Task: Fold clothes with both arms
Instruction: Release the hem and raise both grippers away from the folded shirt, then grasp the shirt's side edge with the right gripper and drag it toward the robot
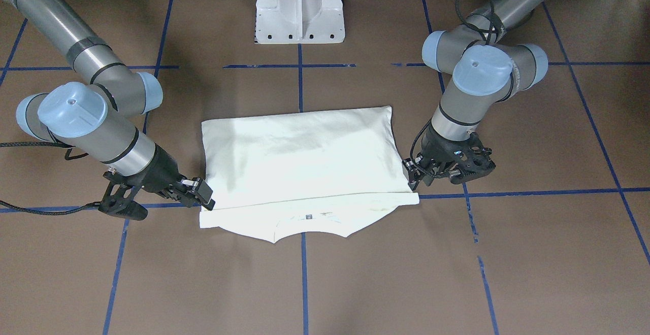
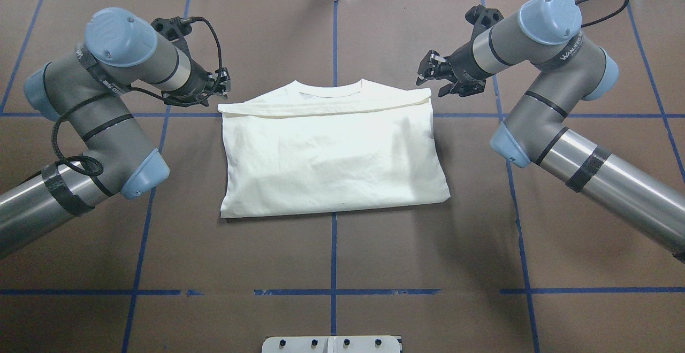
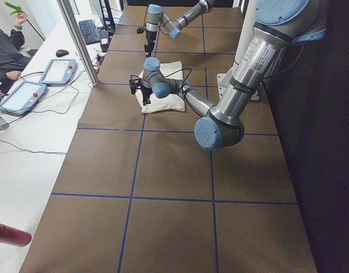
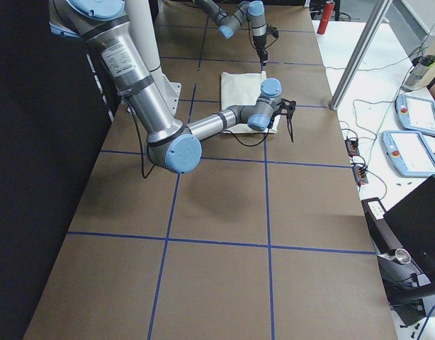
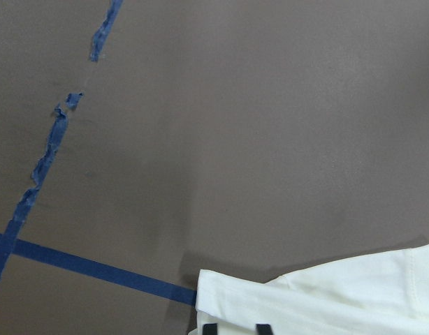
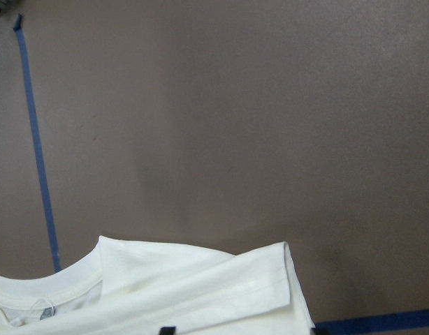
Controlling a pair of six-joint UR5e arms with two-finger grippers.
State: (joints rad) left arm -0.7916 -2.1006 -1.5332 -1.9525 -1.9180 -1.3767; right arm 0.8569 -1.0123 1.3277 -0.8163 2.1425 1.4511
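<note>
Shirt (image 1: 299, 157) lies folded, long axis left-right, collar (image 1: 310, 226) pointing away from pedestal (image 1: 299, 7).

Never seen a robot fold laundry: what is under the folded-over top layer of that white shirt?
Of the shirt, only the collar end and neck label poke out beneath the top layer. The rest is covered; no print shows.

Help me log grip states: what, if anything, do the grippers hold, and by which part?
Nothing is held. The left gripper and right gripper both stand open, beside the collar-end corners of the folded cream-white cloth shirt, lying flat.
</note>
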